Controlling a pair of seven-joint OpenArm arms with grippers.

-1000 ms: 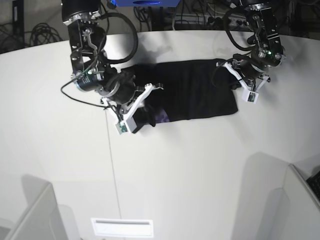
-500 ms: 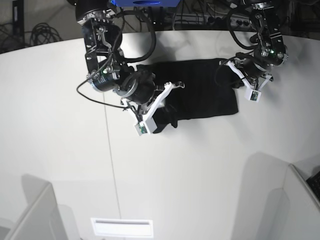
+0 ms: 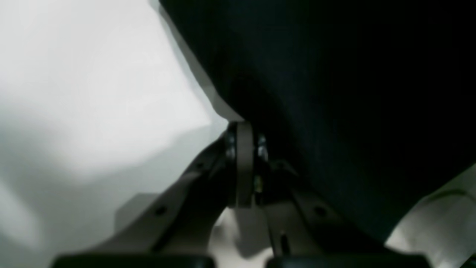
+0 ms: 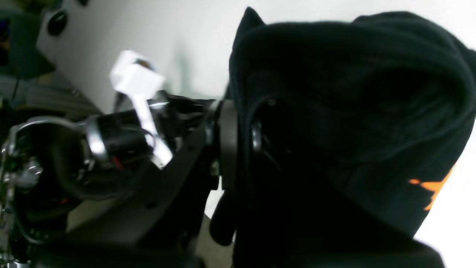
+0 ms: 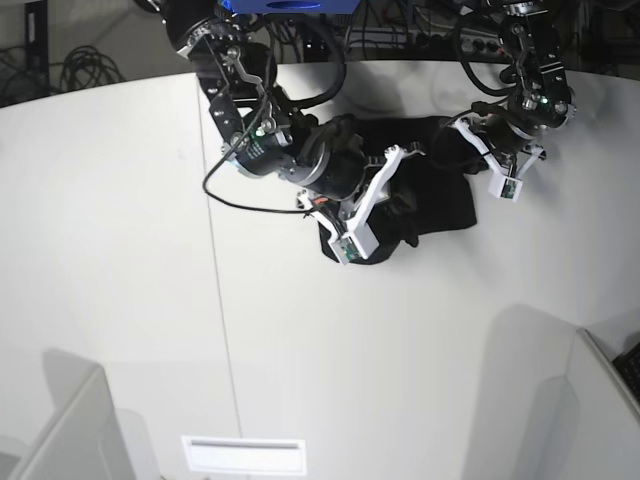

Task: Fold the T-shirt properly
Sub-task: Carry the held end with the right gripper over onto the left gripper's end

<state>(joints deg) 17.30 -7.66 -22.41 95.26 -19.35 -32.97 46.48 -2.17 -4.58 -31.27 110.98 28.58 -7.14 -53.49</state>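
- On the white tabletop (image 5: 130, 250), far side, the black T-shirt (image 5: 440, 190) is lain partly folded.
- Right gripper (image 4: 238, 149) fingers are clamped on a bunched fold, orange print visible.
- Left gripper (image 3: 245, 163) fingers are pressed together at the shirt's edge; cloth pinched, cannot tell.

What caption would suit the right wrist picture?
Right pincer shut on the large black cloth T-shirt, lifting a bunched fold above the white table, an orange print showing at its edge.
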